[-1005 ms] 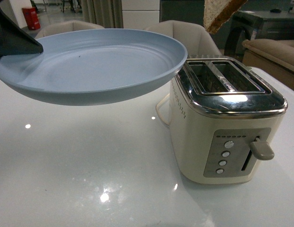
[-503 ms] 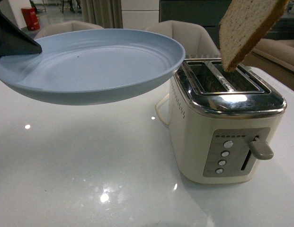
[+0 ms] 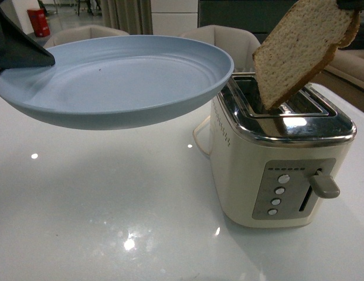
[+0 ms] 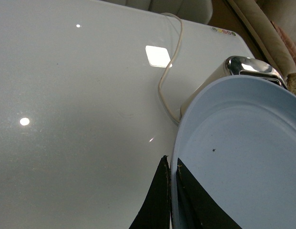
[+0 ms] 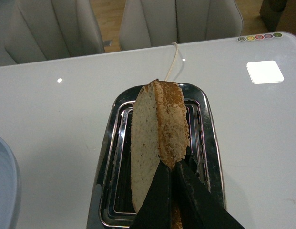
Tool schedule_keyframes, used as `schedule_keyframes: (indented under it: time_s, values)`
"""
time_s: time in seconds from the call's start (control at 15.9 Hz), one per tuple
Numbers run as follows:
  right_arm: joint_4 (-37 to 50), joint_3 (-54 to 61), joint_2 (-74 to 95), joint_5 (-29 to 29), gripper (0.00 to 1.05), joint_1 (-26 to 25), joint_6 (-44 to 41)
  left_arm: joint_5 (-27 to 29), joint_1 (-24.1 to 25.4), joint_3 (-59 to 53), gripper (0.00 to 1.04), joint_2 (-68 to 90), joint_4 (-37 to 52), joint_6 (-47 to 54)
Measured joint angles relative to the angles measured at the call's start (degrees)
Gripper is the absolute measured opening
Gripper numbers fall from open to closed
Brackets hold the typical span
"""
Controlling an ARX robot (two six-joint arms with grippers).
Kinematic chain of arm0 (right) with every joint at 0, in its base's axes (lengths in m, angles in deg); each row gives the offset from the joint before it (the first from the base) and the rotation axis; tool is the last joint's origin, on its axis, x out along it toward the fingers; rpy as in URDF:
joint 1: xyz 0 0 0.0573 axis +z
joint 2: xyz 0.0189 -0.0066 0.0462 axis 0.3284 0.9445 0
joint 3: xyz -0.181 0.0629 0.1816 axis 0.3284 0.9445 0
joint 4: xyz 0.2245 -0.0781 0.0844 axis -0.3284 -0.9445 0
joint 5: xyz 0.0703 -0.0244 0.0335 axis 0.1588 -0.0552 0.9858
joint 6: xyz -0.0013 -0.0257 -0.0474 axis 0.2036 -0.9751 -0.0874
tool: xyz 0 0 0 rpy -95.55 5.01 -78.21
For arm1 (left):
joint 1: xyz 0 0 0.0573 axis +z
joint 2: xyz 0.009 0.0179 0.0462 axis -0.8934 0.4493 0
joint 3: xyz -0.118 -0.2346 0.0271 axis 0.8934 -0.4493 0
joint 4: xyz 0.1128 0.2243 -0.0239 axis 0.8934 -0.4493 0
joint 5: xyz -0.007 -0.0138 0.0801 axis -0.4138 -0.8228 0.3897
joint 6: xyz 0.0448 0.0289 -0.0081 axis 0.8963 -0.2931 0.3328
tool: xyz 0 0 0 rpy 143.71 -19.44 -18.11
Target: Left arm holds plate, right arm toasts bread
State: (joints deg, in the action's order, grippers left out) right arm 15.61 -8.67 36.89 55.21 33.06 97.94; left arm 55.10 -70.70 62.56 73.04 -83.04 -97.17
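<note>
Since your right gripper [image 5: 172, 168] pinches the bread [image 3: 299, 55] by its crust, the low corner hangs at the toaster [image 3: 240, 175] slot. Your left gripper [image 4: 170, 164] clamps the plate [image 3: 111, 82] rim, so it floats above the desk [image 3: 111, 234], prob to catch the toast.

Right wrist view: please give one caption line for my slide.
Right gripper holds a wholemeal bread slice tilted above the slots of the chrome-topped toaster.

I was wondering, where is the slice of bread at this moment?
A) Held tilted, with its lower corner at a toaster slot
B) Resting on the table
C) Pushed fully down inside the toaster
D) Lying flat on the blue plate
A: the bread hangs tilted from the right arm's fingers, its lower corner at a slot of the toaster and most of it above; the plate holds no bread.
</note>
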Motion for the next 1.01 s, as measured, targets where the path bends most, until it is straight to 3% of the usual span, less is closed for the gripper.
schedule_keyframes:
  time_s: [0.38,0.82,1.01]
  values:
    - [-9.9,-8.3,8.5,0.6,0.02,2.3,1.8,0.0,0.0,0.0,0.03,0.0,0.0,0.0]
    - [-12.7,-10.3,10.4,2.1,0.03,2.6,4.0,0.0,0.0,0.0,0.03,0.0,0.0,0.0]
    - [-13.7,-11.4,11.2,2.7,0.16,2.6,5.5,0.0,0.0,0.0,0.03,0.0,0.0,0.0]
